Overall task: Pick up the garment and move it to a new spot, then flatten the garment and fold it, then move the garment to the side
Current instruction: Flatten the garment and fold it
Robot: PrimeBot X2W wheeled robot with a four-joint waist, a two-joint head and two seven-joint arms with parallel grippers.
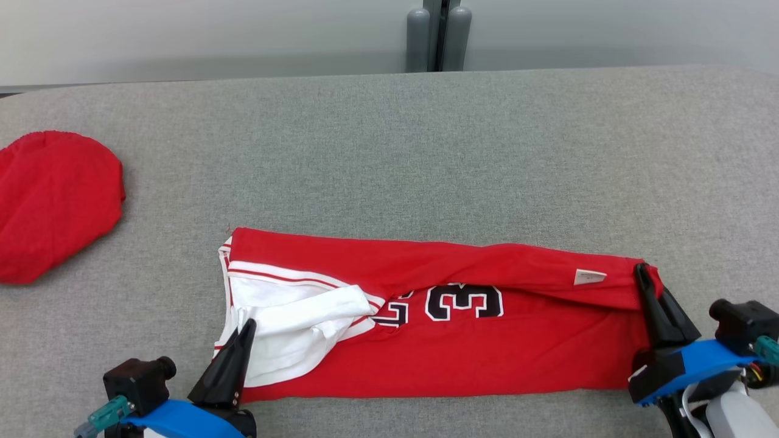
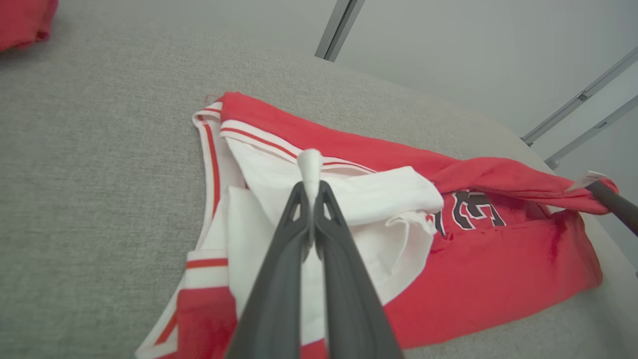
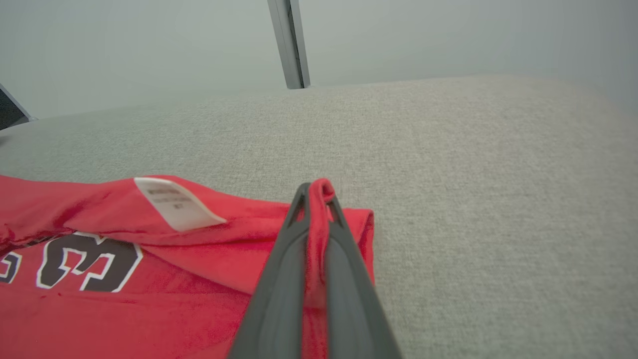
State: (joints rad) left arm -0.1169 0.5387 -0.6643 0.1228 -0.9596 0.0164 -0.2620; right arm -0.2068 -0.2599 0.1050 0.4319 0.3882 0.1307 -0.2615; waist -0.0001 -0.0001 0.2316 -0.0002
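Now, left pincer (image 1: 248, 325) clamped on garment (image 1: 487, 347) at white end, right pincer (image 1: 640, 269) clamped on red corner (broad table (image 1: 426, 152) beyond).

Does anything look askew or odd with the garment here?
Yes. The red basketball jersey with white trim is folded unevenly: white fabric at its left end is bunched and crumpled, hiding part of the black number, and the folded-over far edge slants. The left gripper and right gripper pinch its ends.
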